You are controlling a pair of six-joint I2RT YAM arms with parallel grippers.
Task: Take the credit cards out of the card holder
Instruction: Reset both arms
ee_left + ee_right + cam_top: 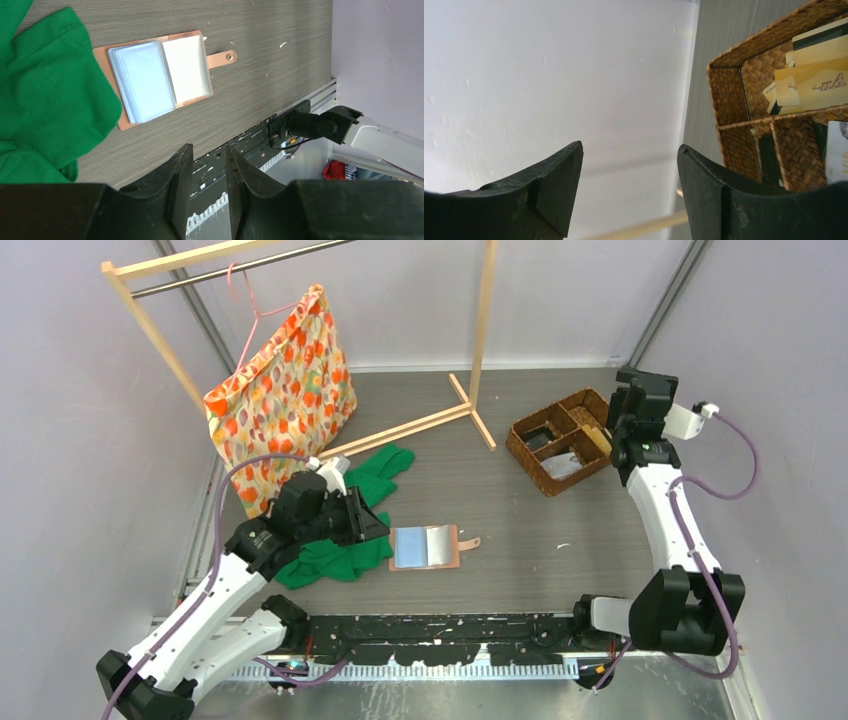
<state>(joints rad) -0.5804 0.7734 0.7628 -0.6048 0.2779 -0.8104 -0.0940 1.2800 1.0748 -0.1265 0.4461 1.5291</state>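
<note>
The salmon-pink card holder (428, 547) lies open and flat on the table, pale blue-grey inside, with its snap tab (470, 542) pointing right. In the left wrist view the card holder (160, 77) shows a stack of pale plastic sleeves in one half. My left gripper (378, 525) hovers just left of it over the green cloth; its jaws (209, 148) stand slightly apart and empty. My right gripper (620, 443) is over the wicker basket (530, 455), wide open and empty (630, 145). Gold cards (819, 82) lie in a basket compartment.
A green cloth (345, 540) lies beside the holder's left edge and also shows in the left wrist view (45, 95). A patterned orange bag (285, 400) hangs from a wooden rack (420, 425) at the back left. The arms' black base rail (450, 635) runs along the near edge.
</note>
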